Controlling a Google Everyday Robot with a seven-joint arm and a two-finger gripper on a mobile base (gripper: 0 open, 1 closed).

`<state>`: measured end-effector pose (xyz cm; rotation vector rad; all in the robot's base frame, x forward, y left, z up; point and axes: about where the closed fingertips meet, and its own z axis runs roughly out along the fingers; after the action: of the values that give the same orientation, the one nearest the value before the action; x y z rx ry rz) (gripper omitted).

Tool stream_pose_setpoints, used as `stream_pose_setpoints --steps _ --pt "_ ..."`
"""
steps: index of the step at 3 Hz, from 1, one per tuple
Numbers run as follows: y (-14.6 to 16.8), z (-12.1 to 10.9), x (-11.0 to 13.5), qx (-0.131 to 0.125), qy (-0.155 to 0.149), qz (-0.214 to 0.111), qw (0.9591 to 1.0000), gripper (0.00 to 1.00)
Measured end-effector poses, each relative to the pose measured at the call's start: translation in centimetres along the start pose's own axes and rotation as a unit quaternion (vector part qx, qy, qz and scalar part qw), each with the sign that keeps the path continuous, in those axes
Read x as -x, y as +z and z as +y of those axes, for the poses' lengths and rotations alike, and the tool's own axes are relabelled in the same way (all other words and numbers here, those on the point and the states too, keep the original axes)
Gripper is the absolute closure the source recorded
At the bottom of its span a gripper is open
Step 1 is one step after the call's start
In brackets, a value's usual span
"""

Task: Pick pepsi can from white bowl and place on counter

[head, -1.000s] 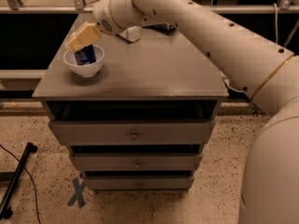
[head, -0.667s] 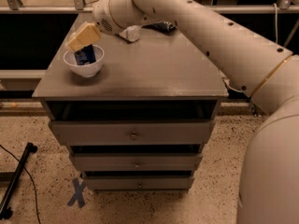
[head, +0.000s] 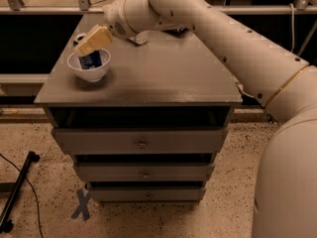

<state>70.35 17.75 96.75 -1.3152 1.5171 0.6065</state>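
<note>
The pepsi can stands upright inside the white bowl, at the back left of the grey counter. It shows as a blue can with white marks, and its top is hidden by the gripper. My gripper, tan at its end, reaches in from the right and sits directly over the top of the can, at the bowl's rim. My long white arm crosses above the back of the counter.
A small dark round object sits just behind the bowl. A pale object lies at the back, under my wrist. Three drawers with round knobs are below. On the floor are a black stand and a blue X mark.
</note>
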Motion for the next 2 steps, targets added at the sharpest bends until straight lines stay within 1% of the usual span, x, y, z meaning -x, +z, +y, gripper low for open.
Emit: stream_pose_setpoints --steps 1,2 --pt "0.21 0.34 -0.54 -0.001 0.01 -0.017 0.9998 0.0" --pt "0.38 0.89 -1.26 -0.011 0.014 -0.036 0.9992 0.0"
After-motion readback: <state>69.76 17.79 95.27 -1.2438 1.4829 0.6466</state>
